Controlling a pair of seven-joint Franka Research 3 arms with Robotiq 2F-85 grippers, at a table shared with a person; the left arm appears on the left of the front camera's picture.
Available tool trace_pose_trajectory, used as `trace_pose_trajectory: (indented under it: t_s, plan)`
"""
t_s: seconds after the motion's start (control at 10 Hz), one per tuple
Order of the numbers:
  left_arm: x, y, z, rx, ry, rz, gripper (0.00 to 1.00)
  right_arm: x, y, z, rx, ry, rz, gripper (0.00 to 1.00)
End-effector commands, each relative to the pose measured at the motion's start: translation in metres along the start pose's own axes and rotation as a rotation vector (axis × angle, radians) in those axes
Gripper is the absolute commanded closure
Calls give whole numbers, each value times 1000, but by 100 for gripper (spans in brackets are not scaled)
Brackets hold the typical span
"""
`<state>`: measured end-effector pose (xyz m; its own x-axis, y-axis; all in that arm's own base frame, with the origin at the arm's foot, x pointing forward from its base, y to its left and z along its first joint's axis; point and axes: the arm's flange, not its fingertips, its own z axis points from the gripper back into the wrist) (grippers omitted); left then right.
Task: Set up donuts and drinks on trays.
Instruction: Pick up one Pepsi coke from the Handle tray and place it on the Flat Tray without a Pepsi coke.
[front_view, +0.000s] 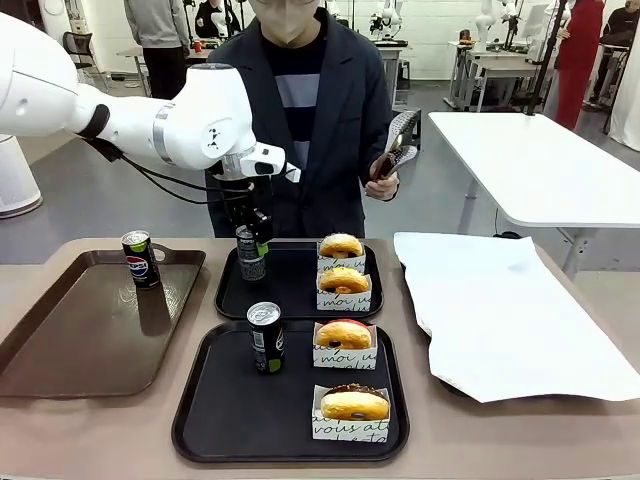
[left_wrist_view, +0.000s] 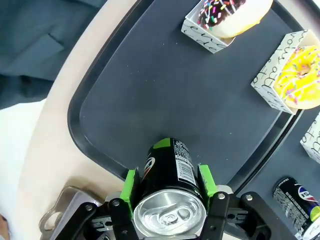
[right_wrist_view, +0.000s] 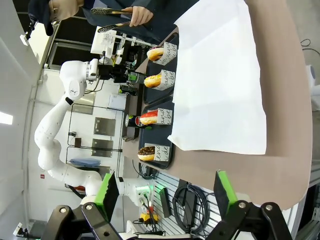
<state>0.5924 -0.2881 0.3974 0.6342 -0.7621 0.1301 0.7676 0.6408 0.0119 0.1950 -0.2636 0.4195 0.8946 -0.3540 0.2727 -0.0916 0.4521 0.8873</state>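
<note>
My left gripper (front_view: 252, 238) is shut on a dark drink can (front_view: 251, 263), held upright at the left end of the far black tray (front_view: 290, 300). In the left wrist view the green pads (left_wrist_view: 131, 184) clamp the can (left_wrist_view: 172, 162) above the tray's rim (left_wrist_view: 95, 145). That tray holds two sleeved donuts (front_view: 342, 247) (front_view: 344, 281). The near black tray (front_view: 230, 420) carries a can (front_view: 266, 338) and two donuts (front_view: 344, 337) (front_view: 353, 405). My right gripper (right_wrist_view: 166, 192) stands open and empty beyond the table's end.
A brown tray (front_view: 80, 340) at the left holds a Pepsi can (front_view: 140, 258). A white paper sheet (front_view: 500, 310) covers the table's right side. The person at the far edge holds tongs (front_view: 398, 135) in one hand.
</note>
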Motion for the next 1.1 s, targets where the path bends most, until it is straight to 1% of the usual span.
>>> trace_pose_trajectory:
  t_s: [0.0, 0.1, 0.2, 0.4, 0.6, 0.8, 0.9, 1.0]
  plan:
    - [-7, 1, -7, 14, -7, 21, 41, 3, 0, 1, 26, -21, 23, 0]
    - [-5, 3, -6, 6, 5, 6, 35, 3, 0, 1, 26, -21, 23, 0]
    - [-7, 0, -4, 4, 3, -7, 0, 3, 0, 1, 26, -21, 23, 0]
    - [-10, -4, 9, 5, -6, -6, 0, 3, 0, 1, 26, -21, 23, 0]
    - [-21, -14, 25, 1, 13, -1, 0, 3, 0, 1, 26, -21, 23, 0]
    - [-33, -21, 41, -59, 20, 65, 0, 3, 0, 1, 26, -21, 23, 0]
    - [-37, -27, 48, -90, 18, 76, 0, 3, 0, 1, 26, -21, 23, 0]
    - [-41, -34, 53, -89, 11, 91, 0, 3, 0, 1, 26, -21, 23, 0]
